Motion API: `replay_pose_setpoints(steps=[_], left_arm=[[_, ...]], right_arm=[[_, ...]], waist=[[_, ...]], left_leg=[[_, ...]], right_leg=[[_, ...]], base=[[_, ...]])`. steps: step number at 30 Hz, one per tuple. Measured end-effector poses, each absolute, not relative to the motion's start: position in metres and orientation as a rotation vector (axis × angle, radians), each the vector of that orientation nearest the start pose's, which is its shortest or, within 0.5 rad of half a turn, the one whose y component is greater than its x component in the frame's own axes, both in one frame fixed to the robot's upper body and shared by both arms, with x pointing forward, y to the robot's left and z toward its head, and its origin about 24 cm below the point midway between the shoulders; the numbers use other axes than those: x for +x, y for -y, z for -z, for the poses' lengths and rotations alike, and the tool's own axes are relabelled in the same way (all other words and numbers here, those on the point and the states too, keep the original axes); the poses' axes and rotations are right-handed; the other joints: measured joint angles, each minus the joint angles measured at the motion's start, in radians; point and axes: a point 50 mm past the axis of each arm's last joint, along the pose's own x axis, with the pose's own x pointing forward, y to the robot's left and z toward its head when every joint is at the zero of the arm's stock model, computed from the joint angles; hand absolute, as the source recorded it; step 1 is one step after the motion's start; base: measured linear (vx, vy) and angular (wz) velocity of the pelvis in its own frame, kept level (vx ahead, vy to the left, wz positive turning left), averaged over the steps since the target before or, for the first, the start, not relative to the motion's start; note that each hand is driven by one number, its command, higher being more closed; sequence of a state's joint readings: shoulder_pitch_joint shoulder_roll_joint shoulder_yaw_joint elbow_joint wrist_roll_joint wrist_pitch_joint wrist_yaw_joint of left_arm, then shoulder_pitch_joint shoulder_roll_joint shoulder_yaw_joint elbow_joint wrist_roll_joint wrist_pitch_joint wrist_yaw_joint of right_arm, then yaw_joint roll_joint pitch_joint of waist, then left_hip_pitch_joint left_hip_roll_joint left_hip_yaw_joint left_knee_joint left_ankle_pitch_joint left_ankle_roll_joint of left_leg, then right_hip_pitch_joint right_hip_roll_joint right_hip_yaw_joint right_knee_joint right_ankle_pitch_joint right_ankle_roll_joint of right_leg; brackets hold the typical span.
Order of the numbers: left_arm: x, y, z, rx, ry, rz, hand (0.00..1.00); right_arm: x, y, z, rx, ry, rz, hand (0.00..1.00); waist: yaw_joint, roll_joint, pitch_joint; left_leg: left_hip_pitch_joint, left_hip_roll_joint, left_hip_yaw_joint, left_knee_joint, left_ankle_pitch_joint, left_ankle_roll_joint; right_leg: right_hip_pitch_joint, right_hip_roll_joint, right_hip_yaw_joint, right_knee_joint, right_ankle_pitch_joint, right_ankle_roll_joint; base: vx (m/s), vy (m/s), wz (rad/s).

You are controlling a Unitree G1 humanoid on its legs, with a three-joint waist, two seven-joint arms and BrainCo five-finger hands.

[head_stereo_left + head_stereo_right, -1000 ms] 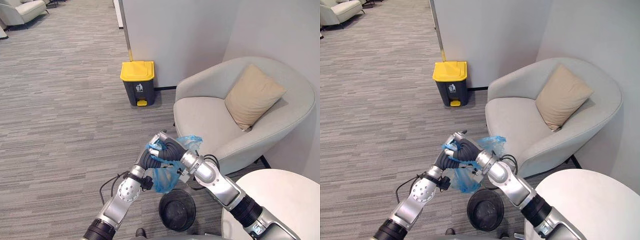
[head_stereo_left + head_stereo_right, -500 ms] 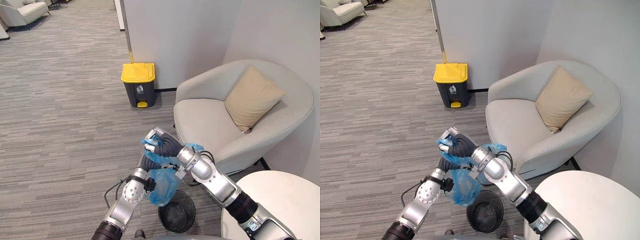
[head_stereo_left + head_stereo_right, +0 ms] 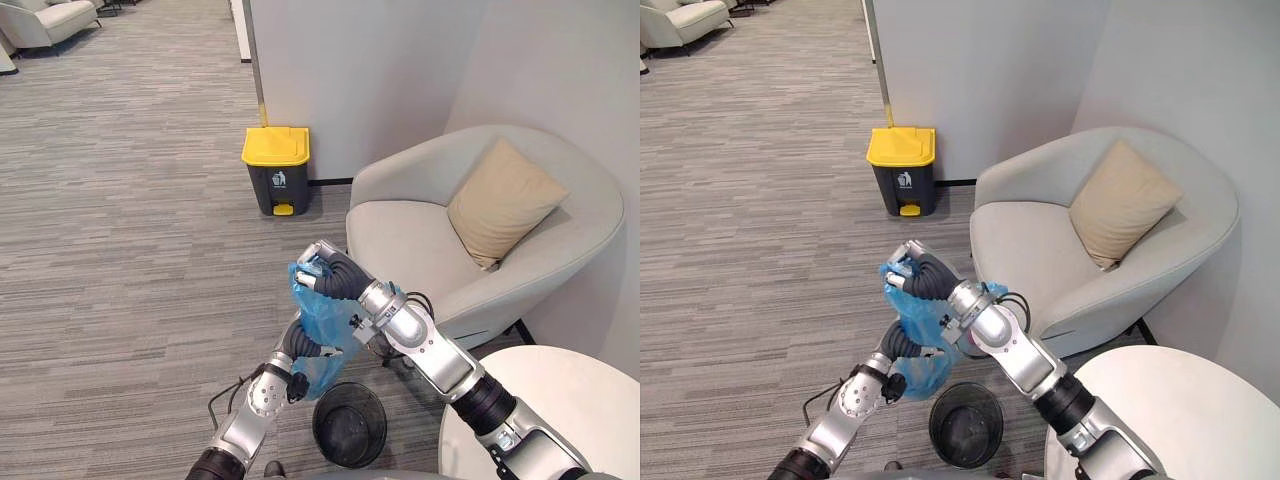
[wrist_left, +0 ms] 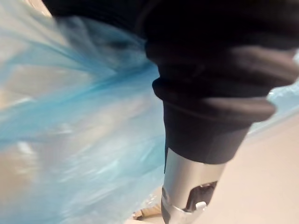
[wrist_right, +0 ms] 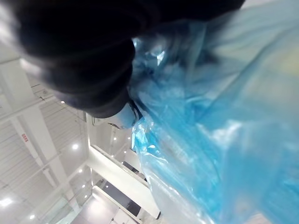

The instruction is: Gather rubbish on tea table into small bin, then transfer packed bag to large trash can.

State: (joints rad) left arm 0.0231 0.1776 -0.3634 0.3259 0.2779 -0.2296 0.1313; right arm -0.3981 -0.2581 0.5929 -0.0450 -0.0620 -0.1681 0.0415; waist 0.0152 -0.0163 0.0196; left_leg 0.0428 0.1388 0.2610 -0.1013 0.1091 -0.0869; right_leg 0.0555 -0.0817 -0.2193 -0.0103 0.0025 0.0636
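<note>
Where the two arms meet above the floor, a blue plastic bag (image 3: pixel 330 322) hangs clear of the carpet, gathered at the top and fuller lower down.

Right hand (image 3: pixel 322 270): at the bag's neck, fingers curled tight into the bunched plastic, blue film wrapped over them. Its wrist view gives dark ribbed cover against crumpled blue, blurred; fingers not separable there.

Left hand (image 3: pixel 895 343): lower, pressed against the bag's near side. Dark cover shows in the eye views; the silver fingertips lie in front of the plastic. Grip cannot be told. Its wrist view is smeared blue film beside the cover, no contents legible.

Bag contents: pale shapes through the film, not identifiable.

Small black mesh bin (image 3: pixel 355 430): on the floor just below the bag, apart from it.

Large trash can (image 3: pixel 276 180), dark body, yellow lid shut: against the wall, well apart.

Grey armchair (image 3: pixel 410 235) with tan cushion (image 3: pixel 503 200) to the right. White round table (image 3: pixel 545 400) cut off at the lower corner.
</note>
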Motion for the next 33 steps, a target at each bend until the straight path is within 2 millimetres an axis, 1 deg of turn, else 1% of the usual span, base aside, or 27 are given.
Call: replay_pose_setpoints(steps=[5, 10, 14, 21, 24, 28, 29, 33], left_arm=[[0.225, -0.114, 0.024, 0.447, -0.086, 0.270, 0.00], [0.229, -0.111, 0.013, 0.404, -0.050, 0.230, 0.00], [0.232, -0.105, 0.003, 0.370, -0.009, 0.199, 0.00], [0.235, -0.100, 0.002, 0.346, -0.021, 0.149, 0.00], [0.237, -0.098, -0.003, 0.340, 0.000, 0.140, 0.00], [0.244, -0.093, -0.010, 0.346, 0.029, 0.154, 0.00], [0.246, -0.092, -0.012, 0.347, 0.036, 0.155, 1.00], [0.253, -0.089, -0.019, 0.348, 0.060, 0.157, 1.00]], right_arm=[[0.258, 0.021, -0.139, -0.261, 0.549, -0.732, 1.00], [0.253, 0.017, -0.150, -0.178, 0.580, -0.751, 1.00], [0.252, 0.014, -0.151, -0.138, 0.573, -0.766, 1.00], [0.245, 0.003, -0.149, -0.100, 0.557, -0.821, 1.00], [0.243, -0.001, -0.150, -0.061, 0.553, -0.831, 1.00], [0.233, -0.014, -0.146, -0.027, 0.533, -0.911, 1.00], [0.231, -0.016, -0.146, -0.023, 0.532, -0.919, 1.00], [0.231, -0.021, -0.151, -0.009, 0.541, -0.936, 1.00]], waist=[[0.000, -0.001, 0.000], [0.000, -0.001, 0.000], [0.000, -0.001, 0.000], [0.000, -0.001, 0.000], [0.001, -0.002, 0.000], [0.000, -0.003, -0.001], [0.000, -0.003, -0.001], [0.000, -0.003, -0.001]], left_leg=[[0.002, -0.001, 0.000, -0.002, 0.000, 0.000], [0.001, -0.001, 0.001, -0.002, 0.000, 0.000], [0.001, -0.001, 0.002, -0.002, 0.000, 0.000], [0.002, -0.001, 0.003, -0.002, 0.000, 0.000], [0.002, -0.001, 0.003, -0.002, 0.000, 0.000], [0.002, -0.001, 0.005, -0.002, 0.000, 0.000], [0.003, -0.001, 0.005, -0.002, 0.000, 0.000], [0.004, -0.001, 0.007, -0.002, 0.000, 0.000]], right_leg=[[-0.005, -0.001, 0.000, 0.002, -0.001, 0.001], [-0.007, -0.001, 0.001, 0.004, -0.001, 0.001], [-0.008, -0.001, 0.002, 0.004, -0.001, 0.001], [-0.008, -0.001, 0.003, 0.003, -0.001, 0.001], [-0.008, -0.001, 0.003, 0.004, -0.001, 0.001], [-0.008, -0.001, 0.004, 0.004, 0.000, 0.000], [-0.009, -0.001, 0.005, 0.004, 0.000, 0.000], [-0.009, -0.001, 0.007, 0.005, 0.000, 0.000]], base=[[0.00, 0.000, 0.00], [0.00, 0.000, 0.00], [0.00, 0.000, 0.00], [0.00, 0.000, 0.00], [0.00, 0.000, 0.00], [0.00, 0.000, 0.00], [0.00, 0.000, 0.00], [0.00, 0.000, 0.00]])
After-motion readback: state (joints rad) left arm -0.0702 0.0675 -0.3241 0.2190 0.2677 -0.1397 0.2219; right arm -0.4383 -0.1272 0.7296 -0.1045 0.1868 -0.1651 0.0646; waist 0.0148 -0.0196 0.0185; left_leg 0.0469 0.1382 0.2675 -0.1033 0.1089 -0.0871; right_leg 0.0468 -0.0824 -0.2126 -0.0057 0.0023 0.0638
